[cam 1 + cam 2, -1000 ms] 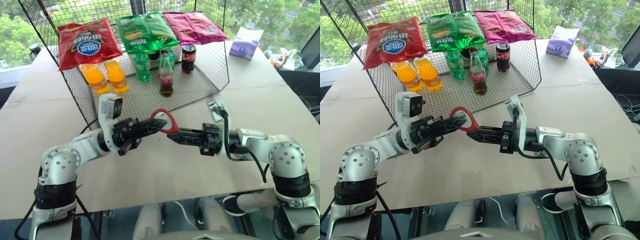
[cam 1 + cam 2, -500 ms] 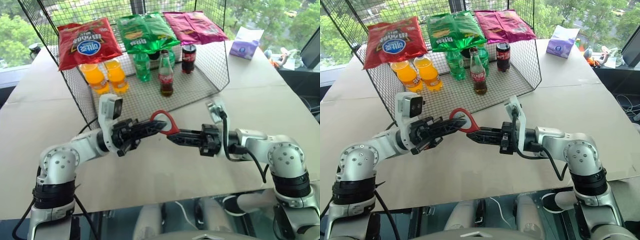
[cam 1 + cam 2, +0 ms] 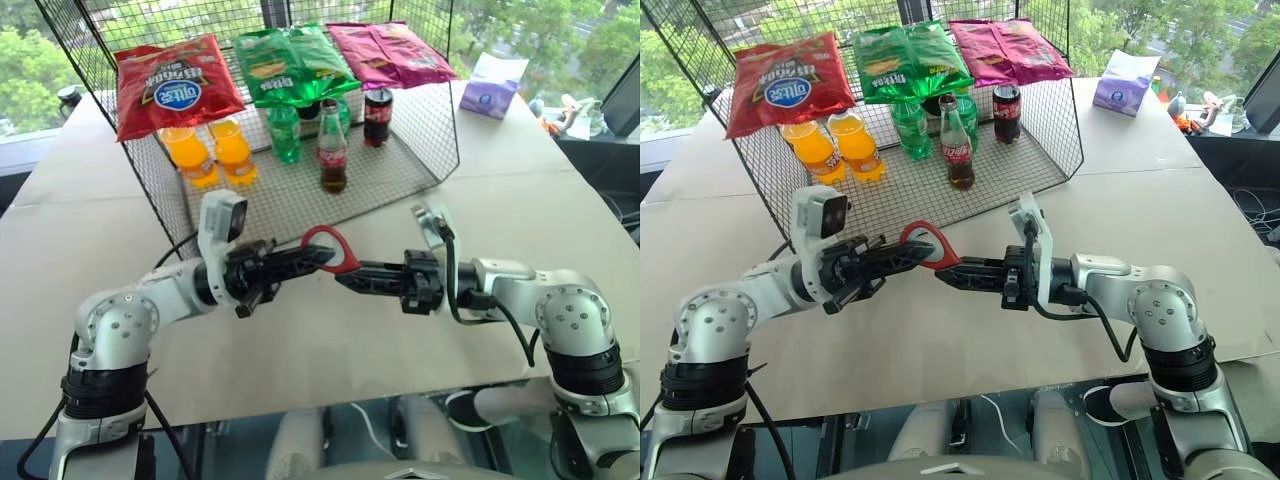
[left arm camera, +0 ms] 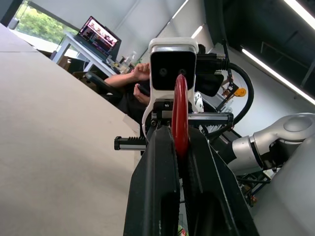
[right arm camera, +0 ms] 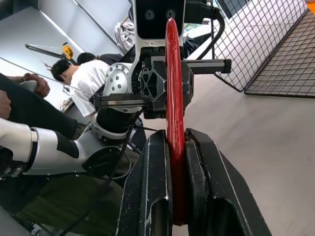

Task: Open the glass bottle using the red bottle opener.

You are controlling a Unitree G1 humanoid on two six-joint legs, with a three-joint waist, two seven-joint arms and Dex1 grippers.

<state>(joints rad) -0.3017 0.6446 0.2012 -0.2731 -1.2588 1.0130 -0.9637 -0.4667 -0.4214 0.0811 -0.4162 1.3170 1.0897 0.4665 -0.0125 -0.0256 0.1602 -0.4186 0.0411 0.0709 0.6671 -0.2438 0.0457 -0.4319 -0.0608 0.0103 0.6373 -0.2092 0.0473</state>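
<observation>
Both tools are clamped on the opener (image 3: pixel 331 247) above the bench (image 3: pixel 520 200): the left tool (image 3: pixel 318 257) on its loop, the right tool (image 3: pixel 347 275) on its handle. Edge-on, the opener is seen pinched between fingers (image 5: pixel 155 196) in the wrist views, where seated people are also seen. The bottle (image 3: pixel 331 148), red-labelled in white script, stands in the wire basket (image 3: pixel 440 110).

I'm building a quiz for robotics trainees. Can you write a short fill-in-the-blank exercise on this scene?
1. Both end effectors, left and right, are shut on the red ____.
2. The glass bottle stands inside the wire ____.
3. The bottle's cap is still ____.
4. Beside the bottle stands a black-and-red ____.

Missing words: opener; basket; on; can
</observation>
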